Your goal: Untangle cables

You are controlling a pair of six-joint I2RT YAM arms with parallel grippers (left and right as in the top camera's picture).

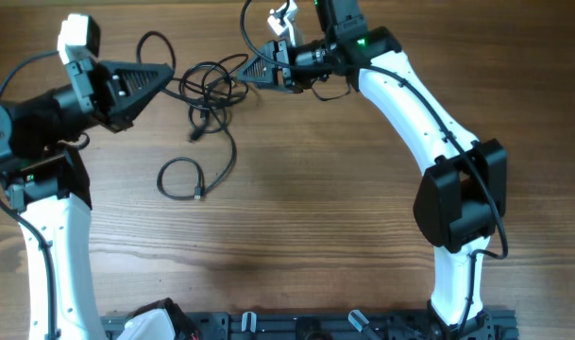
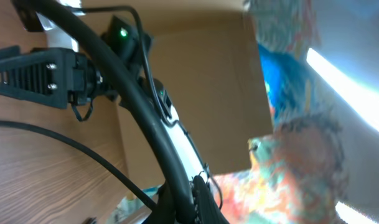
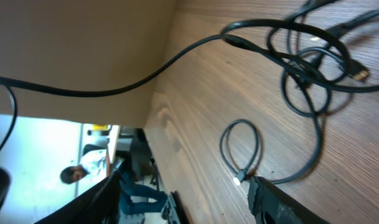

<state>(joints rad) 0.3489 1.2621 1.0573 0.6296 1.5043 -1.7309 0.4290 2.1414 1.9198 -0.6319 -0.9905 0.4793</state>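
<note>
The cables [image 3: 299, 62] run off the right wrist view at 2 o'clock. Overhead, their crossings at 11 o'clock are probably too fine to trace.

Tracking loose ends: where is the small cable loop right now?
In the overhead view, the small loop lies flat on the table, left of centre, below the main tangle in the picture and joined to it by one strand.

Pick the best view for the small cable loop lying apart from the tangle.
Overhead: the small loop lies whole and flat, its lead traceable up to the tangle. Right wrist shows it too, obliquely. Left wrist doesn't show it.
</note>
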